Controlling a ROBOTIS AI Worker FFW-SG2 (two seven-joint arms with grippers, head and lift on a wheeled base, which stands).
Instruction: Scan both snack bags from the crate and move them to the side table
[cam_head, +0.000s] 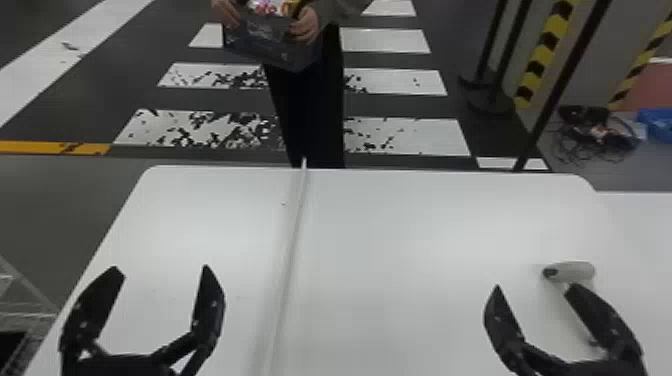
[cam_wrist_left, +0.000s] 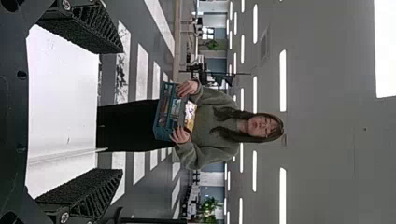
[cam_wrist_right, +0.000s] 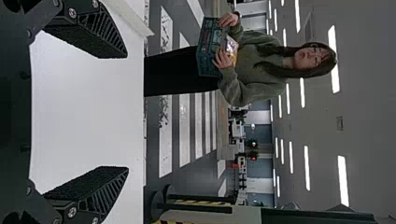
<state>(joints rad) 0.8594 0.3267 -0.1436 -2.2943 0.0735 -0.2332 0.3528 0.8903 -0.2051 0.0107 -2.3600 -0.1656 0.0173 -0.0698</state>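
Look past the desk's (cam_head: 400, 225) far edge, left of its middle, for the crate (cam_head: 265, 40). Held up there by a person (cam_head: 307, 117), clear of the desk, with one hand (cam_head: 227, 13) at one end and the other hand (cam_head: 304, 26) toward the opposite end. Cut off along its top in the head view; small but whole in both wrist views. Cannot count the snack bags (cam_head: 270, 7), mostly hidden below the rim and showing just bright, shiny tops. Dark blue-green and boxy, with openwork sides. Shiny in white, pink and yellow, the wrappers above it.

Nearer, toward the desk's right side, find the scanner (cam_head: 575, 271): pale grey, rounded, dark at one end. Partly hidden along its handle by a finger of the right gripper (cam_head: 532, 287); not touching. Spread wide there, over the desk. Likewise spread wide, above the desk beside its left edge: the left gripper (cam_head: 162, 271).

Between the two, see a thin raised strip (cam_head: 287, 260), running from the far edge toward the near one. White all over, the desk, with rounded far corners; cut off at its near edge in the head view. Farther out, notice dark floor (cam_head: 400, 55) with worn white bars, black-and-yellow striped posts (cam_head: 545, 50) beyond the far right corner, and tangled cables (cam_head: 595, 135) near them.
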